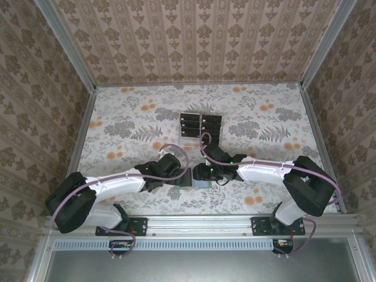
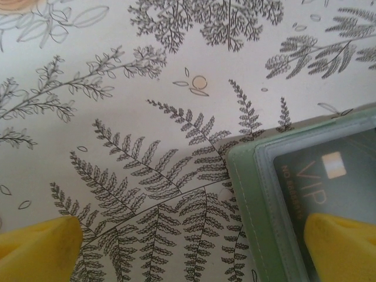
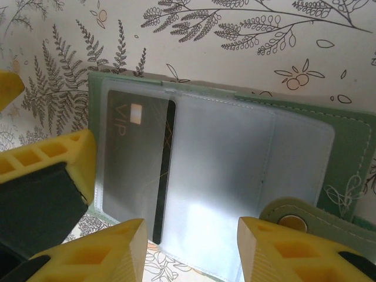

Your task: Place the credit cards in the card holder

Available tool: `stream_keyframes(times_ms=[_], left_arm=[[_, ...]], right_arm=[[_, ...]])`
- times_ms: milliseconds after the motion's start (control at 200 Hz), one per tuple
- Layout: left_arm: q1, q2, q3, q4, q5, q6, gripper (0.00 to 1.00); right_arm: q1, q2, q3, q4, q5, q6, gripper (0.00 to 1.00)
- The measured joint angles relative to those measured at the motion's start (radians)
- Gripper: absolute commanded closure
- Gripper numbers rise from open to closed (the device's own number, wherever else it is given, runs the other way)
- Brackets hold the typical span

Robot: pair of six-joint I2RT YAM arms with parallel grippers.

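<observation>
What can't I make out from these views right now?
- Card holder: top view, left arm and right arm cover most.
- Racked cards: top view, too small to count.
- Right fingers: right wrist view, rear parts cut off at the bottom edge; grip unclear.
- VIP card: left wrist view, finger on the right and frame edge hide part.

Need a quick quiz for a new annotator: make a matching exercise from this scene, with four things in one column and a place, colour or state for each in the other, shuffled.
Column one
1 VIP card
2 holder
3 rack
4 left pincer

Column two
A sage green
B jaws wide apart
C farthest back, loaded with black cards
D tucked in a clear pocket

Pairs: 1-D, 2-A, 3-C, 4-B
</observation>
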Motion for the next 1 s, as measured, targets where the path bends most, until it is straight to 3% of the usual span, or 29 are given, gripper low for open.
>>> stream_keyframes(times_ms=[720,1000], left_arm=[[-0.013,0.070,-0.020,0.112,-0.026,-0.019,0.00],[-0.014,0.074,-0.027,0.134,-0.030,-0.034,0.00]], right_arm=[[0.000,0.038,-0.036,0.043,0.000,0.012,0.55],[-0.010,0.059,-0.058,0.134,-0.054,0.058,0.68]])
